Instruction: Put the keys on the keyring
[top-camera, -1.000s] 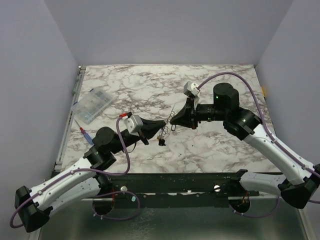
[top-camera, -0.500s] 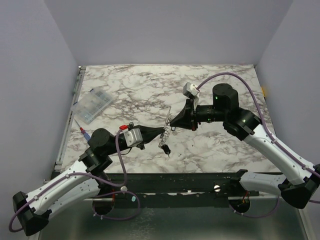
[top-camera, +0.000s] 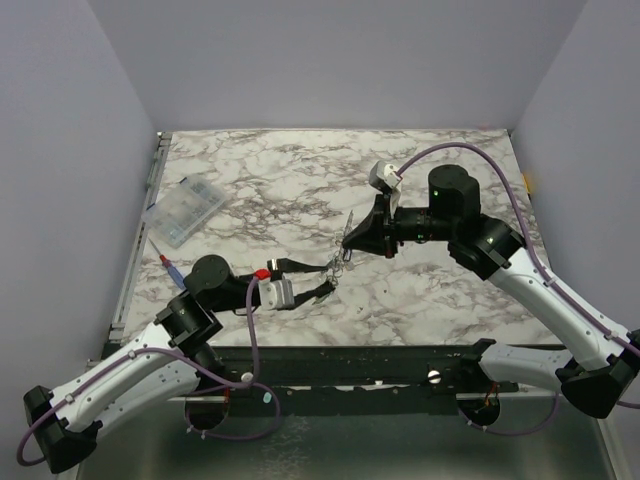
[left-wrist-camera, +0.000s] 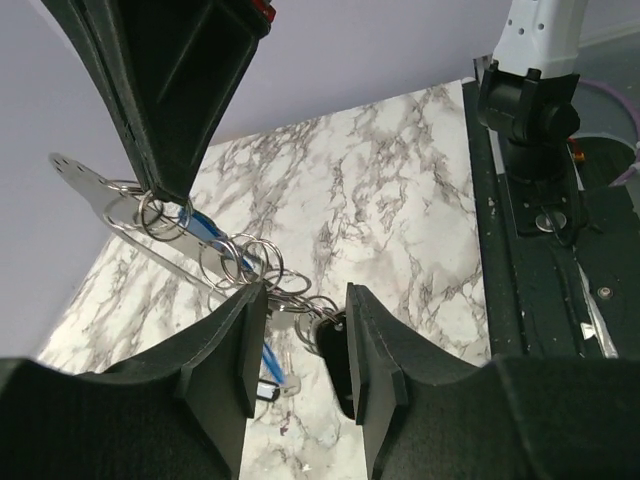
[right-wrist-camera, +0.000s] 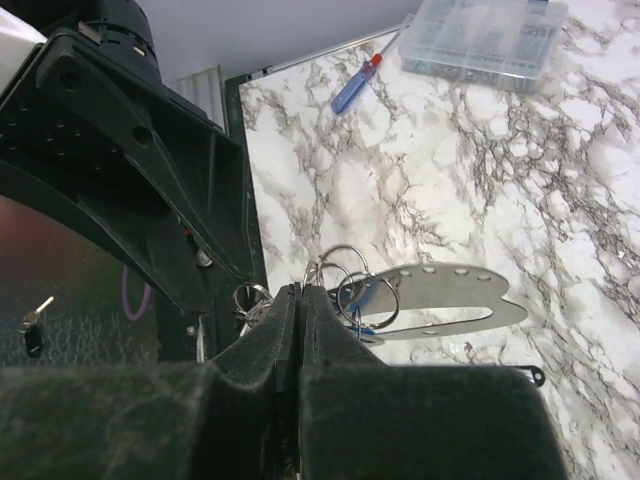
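Right gripper fingers pinched tight on the keyring, at the top of a chain of silver rings. The chain hangs mid-bench, closer to the front edge than the back. Left gripper fingers are partly spread. They sit on either side of the chain's lower end, with the dark-headed key in the gap against one finger. Blue key sits among the rings. A flat metal plate with holes sticks out from the same bunch.

The two grippers are nearly nose to nose, with little room between them. Bare marble bench lies behind and to the right. Clear compartment box and screwdriver sit by the left edge, well apart from the bunch.
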